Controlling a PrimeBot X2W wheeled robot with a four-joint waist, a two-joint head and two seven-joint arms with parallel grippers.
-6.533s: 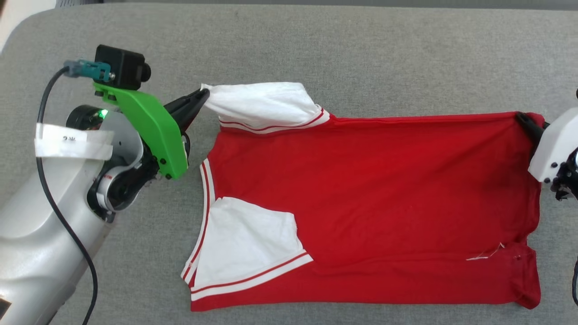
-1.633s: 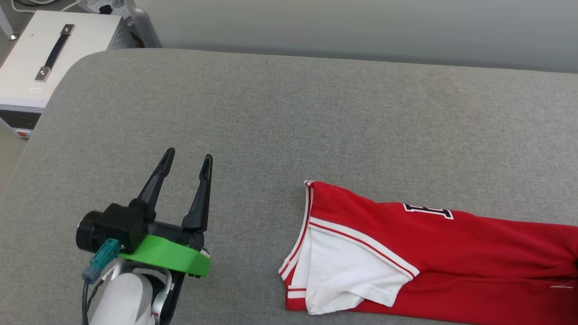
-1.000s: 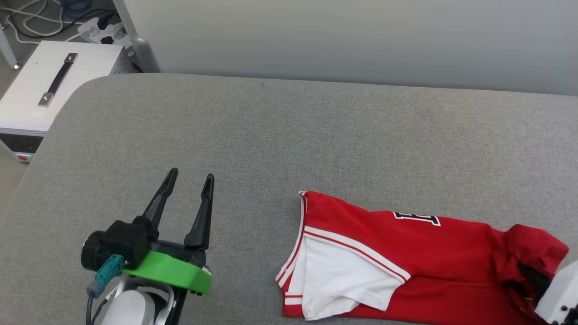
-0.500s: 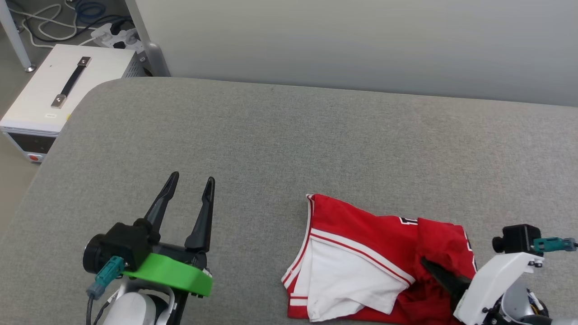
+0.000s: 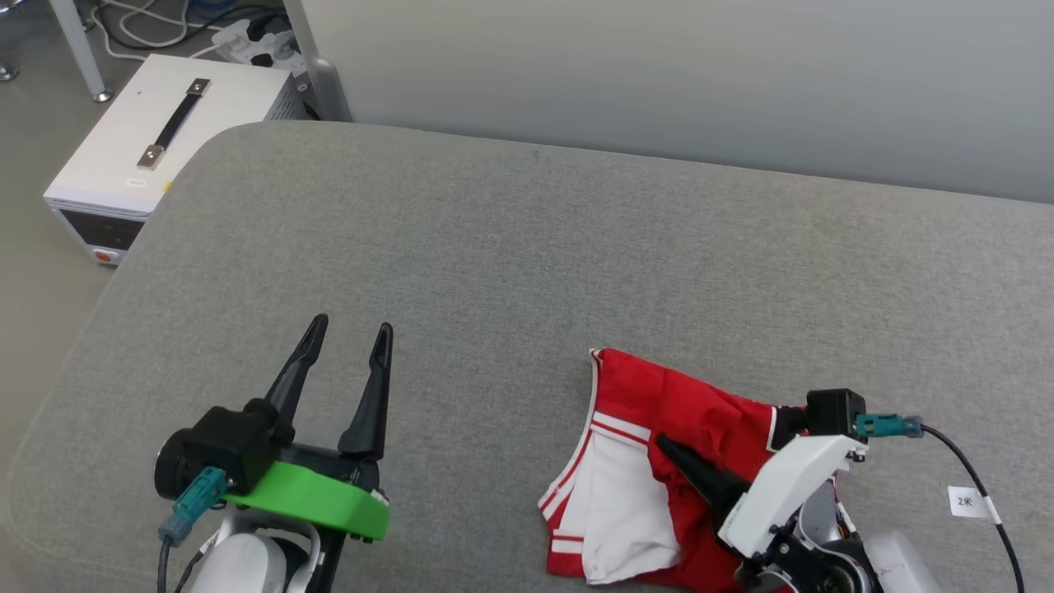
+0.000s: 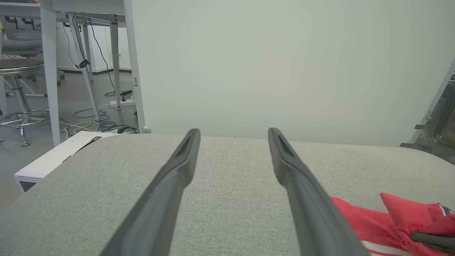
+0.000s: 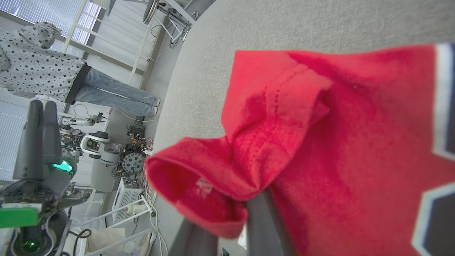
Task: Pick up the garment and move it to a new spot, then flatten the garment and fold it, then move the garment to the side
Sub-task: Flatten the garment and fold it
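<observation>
The garment [image 5: 638,412], a red shirt with a white sleeve and striped trim, lies bunched and doubled over on the grey padded table [image 5: 510,247] at the front right. My right gripper [image 5: 669,449] is shut on the garment's red hem and holds it over the sleeve end. In the right wrist view the red cloth [image 7: 284,142] drapes over the pinching fingers [image 7: 265,227]. My left gripper [image 5: 350,327] hovers open over bare table to the garment's left. In the left wrist view the left gripper [image 6: 233,131] is empty, and the garment [image 6: 401,217] lies at the lower right.
A white case with a black handle [image 5: 156,140] stands on the floor past the table's rounded left corner. A pale wall [image 5: 659,74] runs behind the table. A person [image 7: 46,71] stands beyond the table's end in the right wrist view.
My right gripper has dragged the red hem leftward over the shirt, shortening it into a doubled bundle. The camera has shifted. The left gripper has opened and moved away.
</observation>
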